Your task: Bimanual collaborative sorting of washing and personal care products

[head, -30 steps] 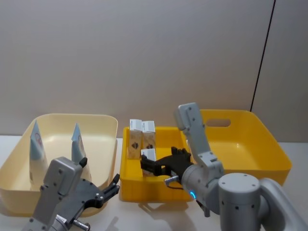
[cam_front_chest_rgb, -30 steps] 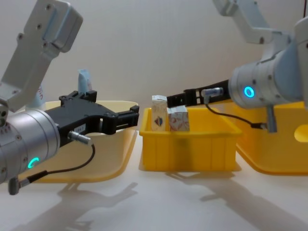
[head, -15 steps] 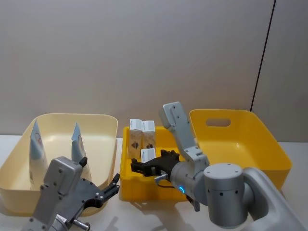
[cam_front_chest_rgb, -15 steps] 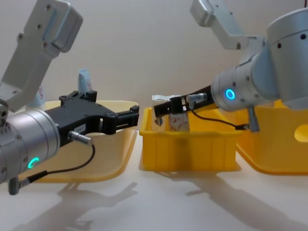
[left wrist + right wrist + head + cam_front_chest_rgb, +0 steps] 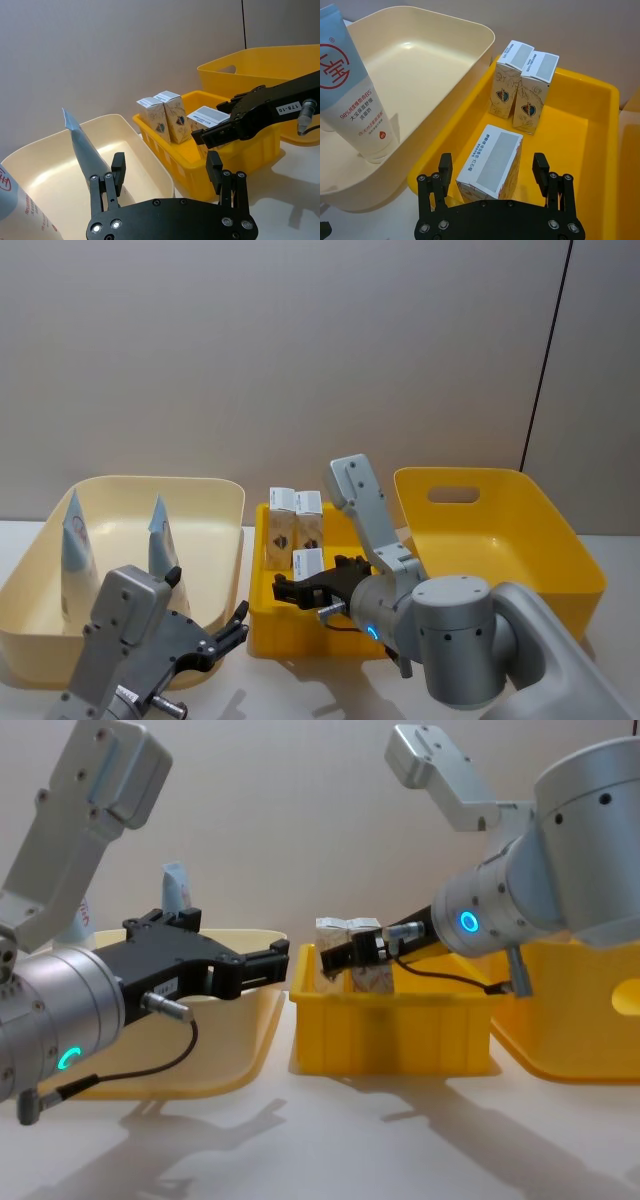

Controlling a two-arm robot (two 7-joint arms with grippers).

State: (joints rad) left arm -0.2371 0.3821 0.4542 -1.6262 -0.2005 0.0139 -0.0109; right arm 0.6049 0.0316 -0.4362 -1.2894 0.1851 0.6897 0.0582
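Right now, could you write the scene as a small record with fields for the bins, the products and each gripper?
cream bin: two light-blue tubes standing inside
small yellow tray: three cream cartons
large yellow bin: right of the tray
right gripper: open, fingers either side of the nearest carton, not touching it
left gripper: open, low in front of the cream bin

Head cam: high, looks fwd + down. Chest cam: low, side-on across surface [image 5: 330,1140]. Wrist cams: close behind left end effector [image 5: 166,162], right end effector [image 5: 492,161]. All share small yellow bin [image 5: 275,635].
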